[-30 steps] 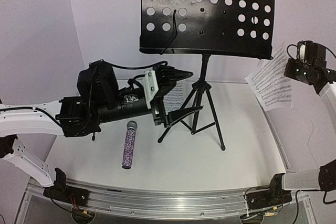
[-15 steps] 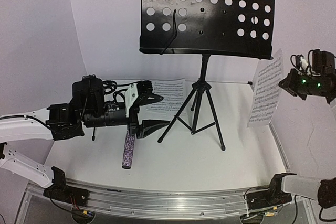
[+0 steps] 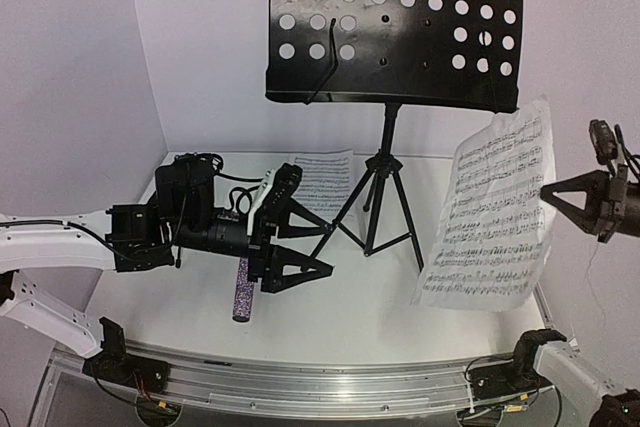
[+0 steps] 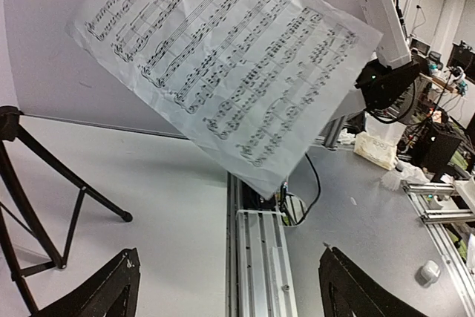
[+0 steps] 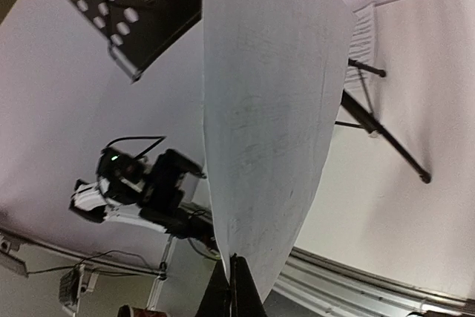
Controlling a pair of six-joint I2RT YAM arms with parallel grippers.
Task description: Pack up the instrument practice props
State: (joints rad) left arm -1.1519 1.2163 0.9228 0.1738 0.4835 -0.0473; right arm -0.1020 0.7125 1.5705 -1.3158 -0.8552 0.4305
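Note:
The tall black perforated music stand [image 3: 390, 27] stands at the back on its tripod legs [image 3: 375, 212]. My right gripper [image 3: 547, 191] is shut on one edge of a white sheet-music page [image 3: 490, 212] and holds it in the air at the right. In the right wrist view the gripper [image 5: 234, 287] pinches the page [image 5: 267, 109]. A second page [image 3: 322, 179] lies on the table behind the stand. The purple microphone [image 3: 243, 295] lies on the table under my left gripper [image 3: 329, 253], which is open and empty. The page also shows in the left wrist view [image 4: 223, 64]. A small mic stand is partly in view behind my left arm.
An aluminium rail [image 3: 320, 387] runs along the table's near edge. White walls enclose the back and left. In the left wrist view the rail [image 4: 260, 257] and a workbench with cables [image 4: 386, 206] lie beyond the table's right edge.
My right gripper has swung out and up with the page, which now hangs broadside to the camera. My left arm has drawn back to the left and its open gripper has turned over the microphone.

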